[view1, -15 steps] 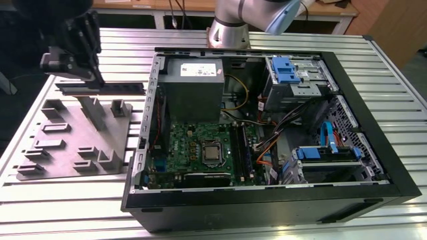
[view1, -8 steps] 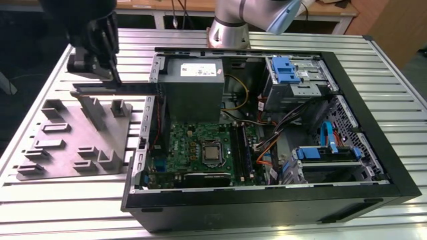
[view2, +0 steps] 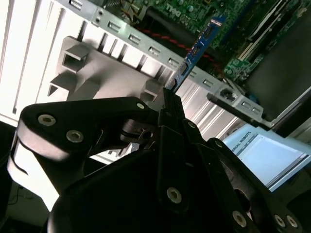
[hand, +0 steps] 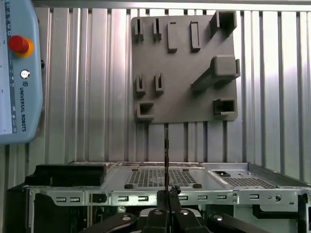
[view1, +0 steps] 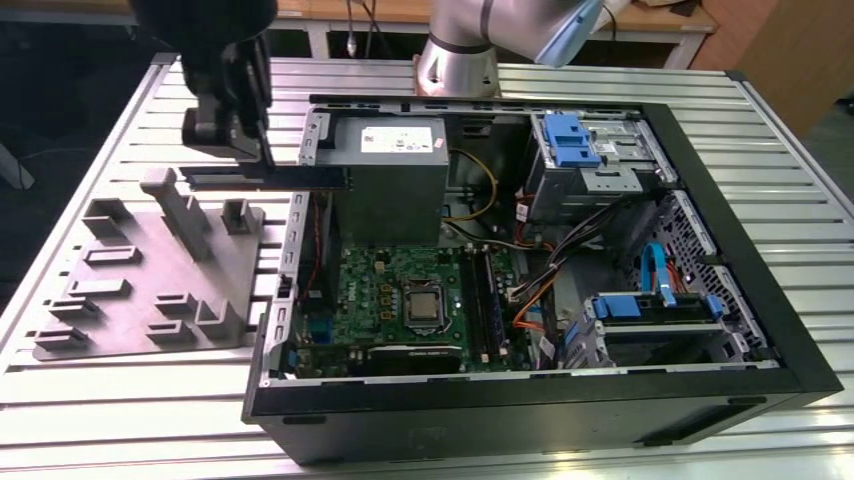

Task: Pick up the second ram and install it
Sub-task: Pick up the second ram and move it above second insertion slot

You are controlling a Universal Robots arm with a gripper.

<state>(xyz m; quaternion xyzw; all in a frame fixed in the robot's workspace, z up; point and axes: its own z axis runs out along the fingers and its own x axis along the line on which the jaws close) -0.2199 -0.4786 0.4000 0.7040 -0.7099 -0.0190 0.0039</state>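
My gripper (view1: 248, 150) hangs above the table at the case's edge on the exterior view's left, shut on the second ram (view1: 267, 178). The stick lies level, a long dark strip reaching from the grey holder toward the power supply (view1: 387, 160). In the second wrist view the ram (view2: 197, 48) juts out from between the black fingers (view2: 171, 104) as a blue-green board. The first wrist view has the ram (hand: 166, 155) edge-on as a thin dark line rising from the gripper (hand: 167, 195). The green motherboard (view1: 394, 295) with its long black slot strips (view1: 487, 300) lies inside the open case.
A grey holder plate (view1: 147, 280) with pegs and pockets rests on the ribbed table beside the case. The black case wall (view1: 534, 400), blue drive cages (view1: 567, 140) and orange cables (view1: 534, 295) crowd the inside. A teach pendant (hand: 17, 73) lies on the table.
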